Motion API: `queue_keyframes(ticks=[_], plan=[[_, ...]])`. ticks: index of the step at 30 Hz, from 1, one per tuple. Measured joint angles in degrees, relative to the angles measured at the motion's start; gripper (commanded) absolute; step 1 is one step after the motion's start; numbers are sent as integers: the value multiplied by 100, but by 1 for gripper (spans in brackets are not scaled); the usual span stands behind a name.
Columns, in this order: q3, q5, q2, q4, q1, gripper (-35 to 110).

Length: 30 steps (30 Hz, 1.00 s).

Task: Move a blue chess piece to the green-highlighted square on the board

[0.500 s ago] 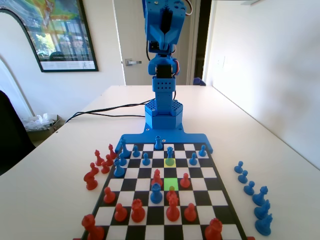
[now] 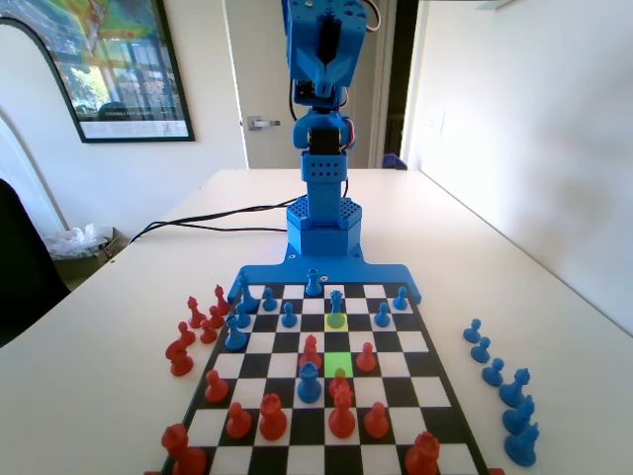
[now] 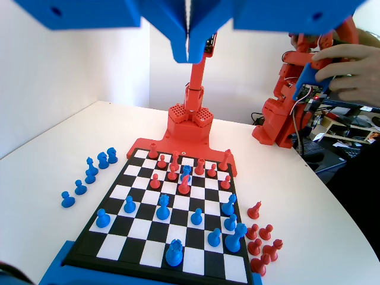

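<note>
The board (image 2: 297, 435) runs off the fixed view's bottom edge, cropping red pieces (image 2: 184, 451).

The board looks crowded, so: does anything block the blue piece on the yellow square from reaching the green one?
Nothing visible. The square between the blue chess piece and the green-highlighted square is bare; red pieces flank the green square, and another stands just past it.

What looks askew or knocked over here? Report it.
Nothing stands out. Pieces on the board stand upright. The captured red pieces and blue pieces stand in groups on the table beside it. The green square is bare.
</note>
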<state>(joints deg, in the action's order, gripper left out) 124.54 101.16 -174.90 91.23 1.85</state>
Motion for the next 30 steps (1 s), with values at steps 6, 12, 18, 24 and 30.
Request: queue_keyframes(ticks=[6, 12, 18, 24, 30], plan=[[0, 0, 0, 0, 0, 1], [0, -88, 18, 0, -123, 1], [-483, -378, 809, 185, -149, 1], [-1222, -571, 1679, 492, -141, 1], [-1986, -879, 2944, 747, -141, 1]])
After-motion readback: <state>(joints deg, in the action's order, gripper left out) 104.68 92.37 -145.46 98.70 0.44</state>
